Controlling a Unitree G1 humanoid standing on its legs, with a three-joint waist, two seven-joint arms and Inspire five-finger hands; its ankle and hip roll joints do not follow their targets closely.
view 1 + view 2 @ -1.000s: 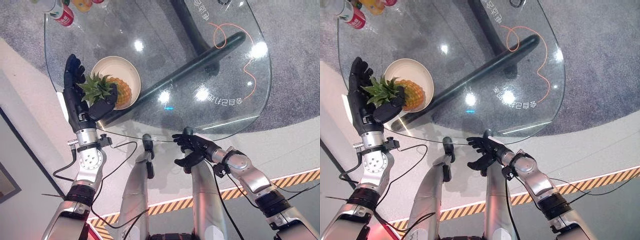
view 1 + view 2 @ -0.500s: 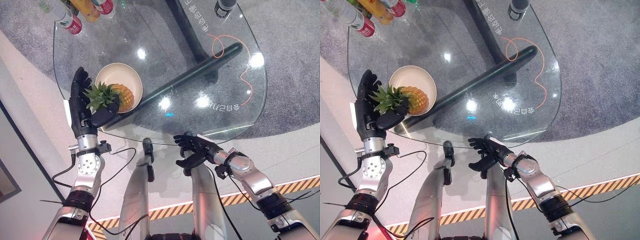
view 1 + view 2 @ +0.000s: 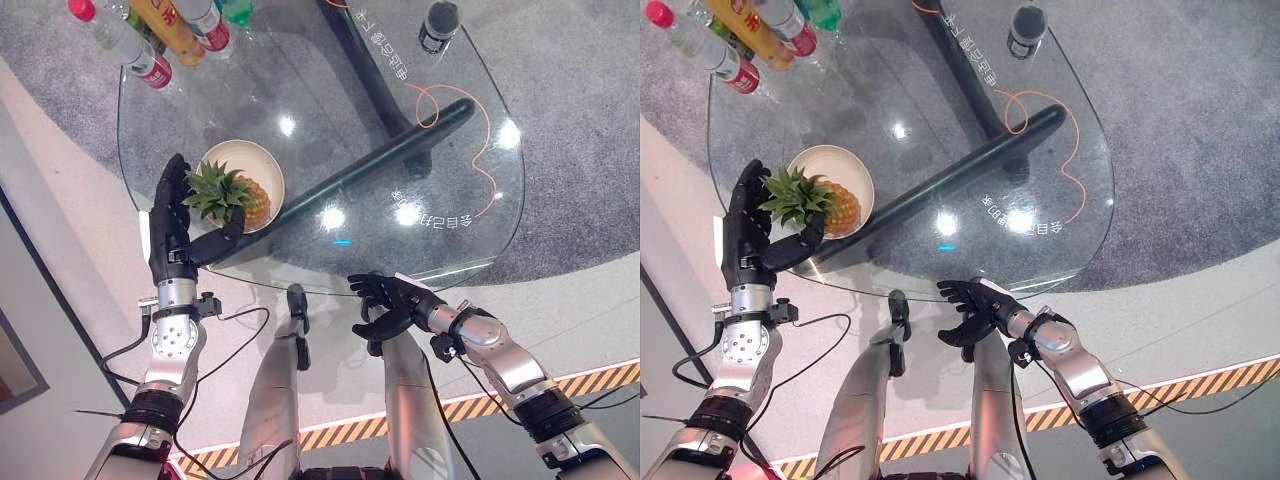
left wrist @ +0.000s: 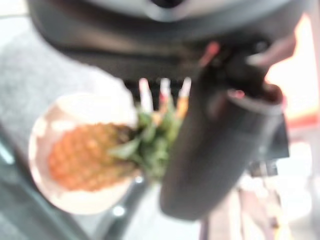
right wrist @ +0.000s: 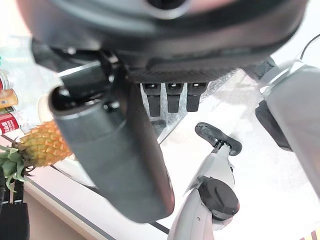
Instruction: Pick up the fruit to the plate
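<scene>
The dark left hand (image 3: 172, 232), thumb curled, is open beside the green-crowned orange pineapple (image 3: 232, 197) lying on the round cream plate (image 3: 262, 163), while the right hand (image 3: 390, 305) hangs relaxed, empty, near the glass table (image 3: 440, 210).

Bright, even overhead lighting. Round white glare spots lie on the glass worktop (image 3: 470, 215). The left wrist view is strongly blurred: the pineapple (image 4: 95, 156) and plate (image 4: 42, 135) are soft, with pale washed-out background.

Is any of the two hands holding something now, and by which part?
The left hand holds nothing; it is open beside the pineapple's leafy crown, fruit body over the plate. The right hand holds nothing.
</scene>
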